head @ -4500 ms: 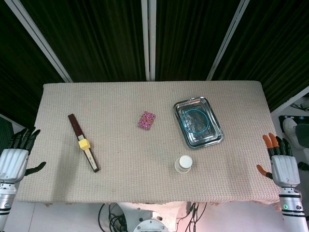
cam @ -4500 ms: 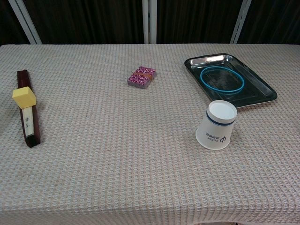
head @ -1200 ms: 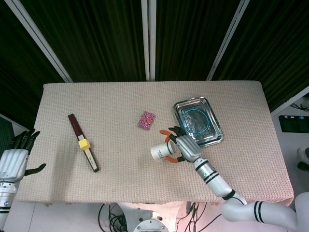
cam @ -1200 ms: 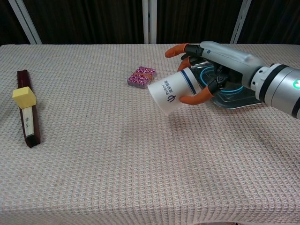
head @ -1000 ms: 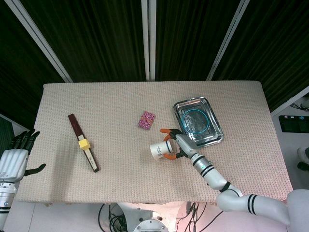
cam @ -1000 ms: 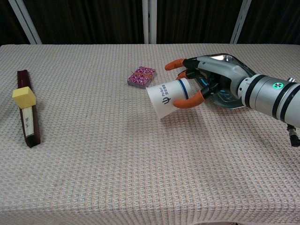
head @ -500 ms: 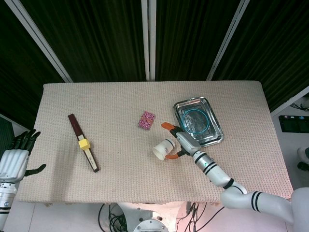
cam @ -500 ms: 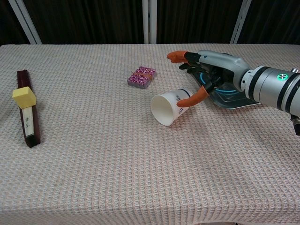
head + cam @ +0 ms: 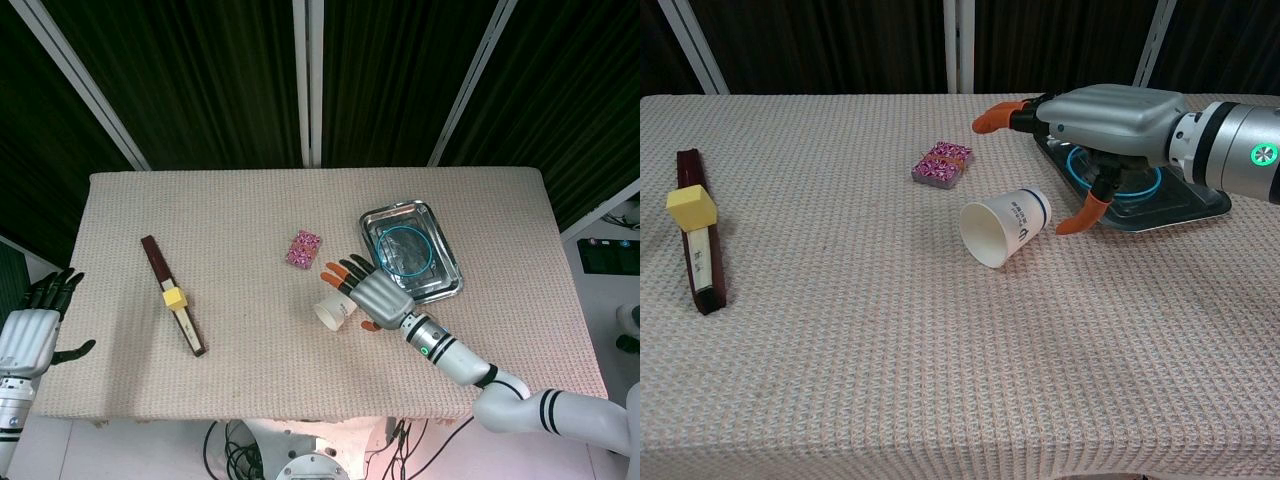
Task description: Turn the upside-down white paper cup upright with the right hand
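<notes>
Beige waffle-weave cloth covers the bench from edge to edge. Off the near left corner, the left hand hangs beside the bench with its dark fingers spread, holding nothing. Near the left edge a dark wooden stick lies flat, with a small yellow block sitting on it. Right of centre, the white paper cup lies tipped on its side on the cloth, its open mouth facing the near left corner and its blue-ringed base pointing toward the far right. The right hand hovers just over and behind the cup, palm down, orange-tipped fingers spread and gripping nothing; its thumb reaches down close beside the cup's base. Further back, toward the middle of the bench, rests a small pink patterned box. Toward the far right corner sits a metal tray holding a blue ring, partly hidden by the right hand.
</notes>
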Controlling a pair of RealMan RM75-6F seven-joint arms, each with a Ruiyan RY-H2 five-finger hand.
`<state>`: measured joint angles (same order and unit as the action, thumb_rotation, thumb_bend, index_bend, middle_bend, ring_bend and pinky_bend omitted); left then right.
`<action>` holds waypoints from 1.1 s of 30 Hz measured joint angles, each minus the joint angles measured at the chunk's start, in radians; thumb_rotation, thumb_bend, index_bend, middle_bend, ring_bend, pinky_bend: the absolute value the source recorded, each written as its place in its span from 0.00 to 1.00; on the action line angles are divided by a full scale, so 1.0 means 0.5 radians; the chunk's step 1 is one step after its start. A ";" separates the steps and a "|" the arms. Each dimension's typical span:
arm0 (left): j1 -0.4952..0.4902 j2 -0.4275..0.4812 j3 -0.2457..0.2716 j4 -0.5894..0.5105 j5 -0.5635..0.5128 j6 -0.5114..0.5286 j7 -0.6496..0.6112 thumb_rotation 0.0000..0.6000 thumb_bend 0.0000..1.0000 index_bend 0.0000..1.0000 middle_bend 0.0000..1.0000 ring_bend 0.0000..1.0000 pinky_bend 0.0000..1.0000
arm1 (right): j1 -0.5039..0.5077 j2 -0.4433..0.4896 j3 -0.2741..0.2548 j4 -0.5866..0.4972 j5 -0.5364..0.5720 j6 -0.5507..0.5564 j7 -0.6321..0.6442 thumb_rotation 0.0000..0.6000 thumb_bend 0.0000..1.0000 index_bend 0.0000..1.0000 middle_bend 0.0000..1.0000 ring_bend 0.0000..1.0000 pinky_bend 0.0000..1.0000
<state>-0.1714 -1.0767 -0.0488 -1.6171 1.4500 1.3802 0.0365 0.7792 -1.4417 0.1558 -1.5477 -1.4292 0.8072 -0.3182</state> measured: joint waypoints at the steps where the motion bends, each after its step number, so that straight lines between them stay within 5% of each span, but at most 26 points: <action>1: 0.000 0.000 0.000 0.001 0.002 0.003 0.002 1.00 0.14 0.03 0.00 0.00 0.10 | 0.014 0.004 -0.010 -0.013 0.013 -0.007 -0.134 1.00 0.00 0.00 0.03 0.00 0.00; 7: 0.000 -0.002 -0.002 0.005 -0.002 0.001 0.001 1.00 0.14 0.03 0.00 0.00 0.10 | 0.077 -0.083 -0.069 -0.004 0.091 -0.010 -0.492 1.00 0.00 0.00 0.08 0.00 0.00; 28: -0.003 0.003 0.000 0.005 -0.015 -0.014 0.010 1.00 0.14 0.03 0.00 0.00 0.10 | 0.117 -0.322 -0.139 0.218 0.017 0.108 -0.380 1.00 0.03 0.00 0.28 0.00 0.00; 33: -0.003 0.005 -0.001 0.005 -0.016 -0.014 0.002 1.00 0.14 0.03 0.00 0.00 0.10 | 0.119 -0.387 -0.139 0.304 -0.019 0.159 -0.354 1.00 0.07 0.00 0.40 0.01 0.00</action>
<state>-0.1729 -1.0742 -0.0493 -1.6145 1.4422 1.3732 0.0374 0.8387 -1.6351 0.0863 -1.3958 -1.4390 0.8868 -0.4952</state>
